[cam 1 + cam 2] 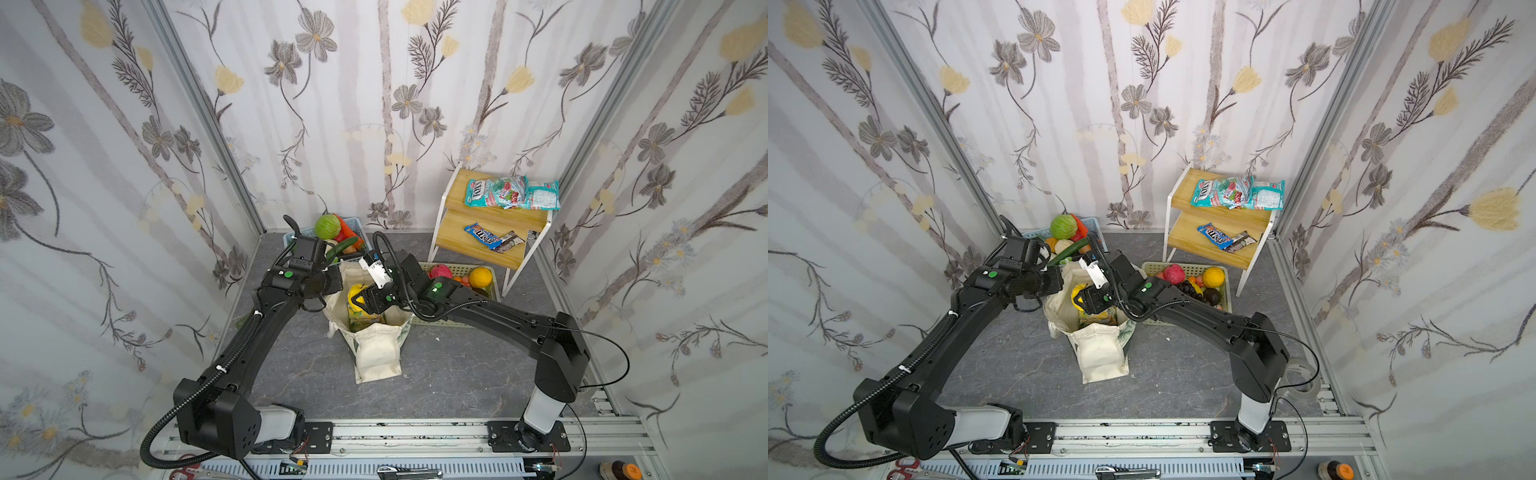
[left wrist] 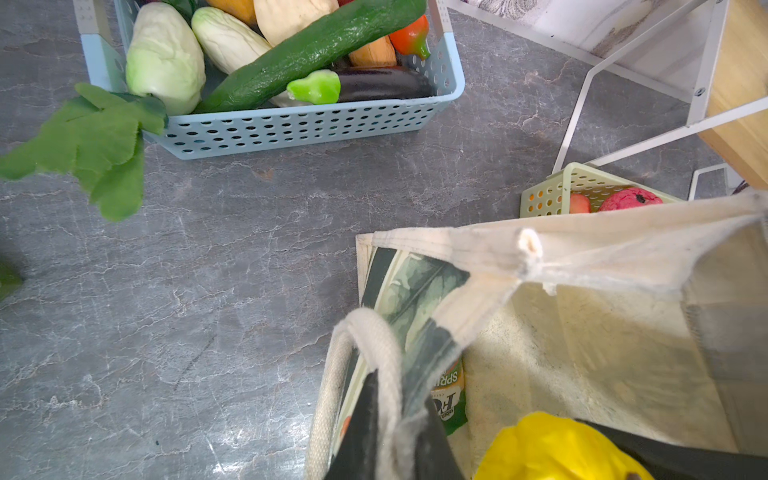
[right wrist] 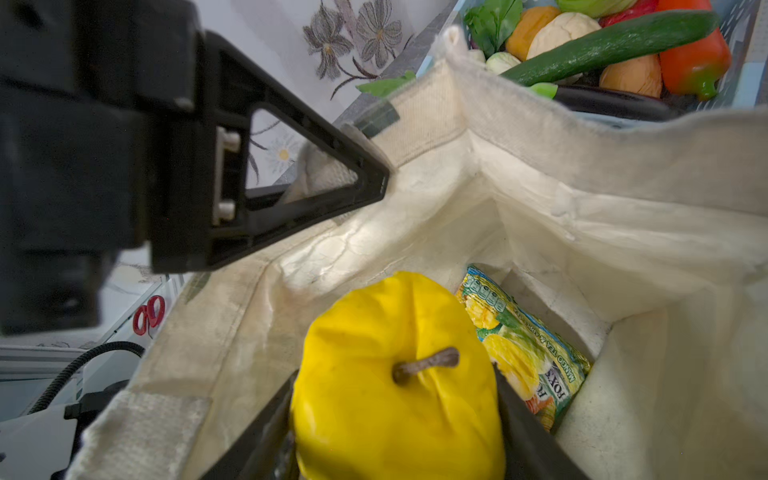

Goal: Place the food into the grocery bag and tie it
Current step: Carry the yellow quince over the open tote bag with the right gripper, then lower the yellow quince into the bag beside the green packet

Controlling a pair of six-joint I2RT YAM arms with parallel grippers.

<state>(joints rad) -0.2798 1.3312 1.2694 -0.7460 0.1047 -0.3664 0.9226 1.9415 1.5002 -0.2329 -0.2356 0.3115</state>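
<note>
The grocery bag [image 1: 376, 353] [image 1: 1100, 353] stands open on the grey floor between both arms. My left gripper [image 1: 336, 281] [image 1: 1059, 277] [image 2: 397, 399] is shut on the bag's rim where the cream handle [image 2: 374, 332] meets it, holding the mouth up. My right gripper [image 1: 358, 301] [image 1: 1080, 300] [image 3: 395, 374] is shut on a yellow fruit [image 1: 357, 290] [image 3: 374, 324] with a brown stem, just inside the bag's mouth. The green-and-yellow snack packet [image 3: 523, 357] [image 2: 451, 399] lies at the bottom of the bag. Pale white-green vegetables [image 2: 164, 58] lie in the blue basket.
A blue basket [image 1: 359, 226] [image 2: 291, 129] of vegetables stands behind the bag, and a pale green basket [image 1: 493, 272] of fruit, with a round orange-yellow one [image 1: 480, 277], to its right. A wooden step shelf [image 1: 490, 216] at the back right carries teal sweet packets [image 1: 513, 193] and a blue chocolate packet [image 1: 484, 237].
</note>
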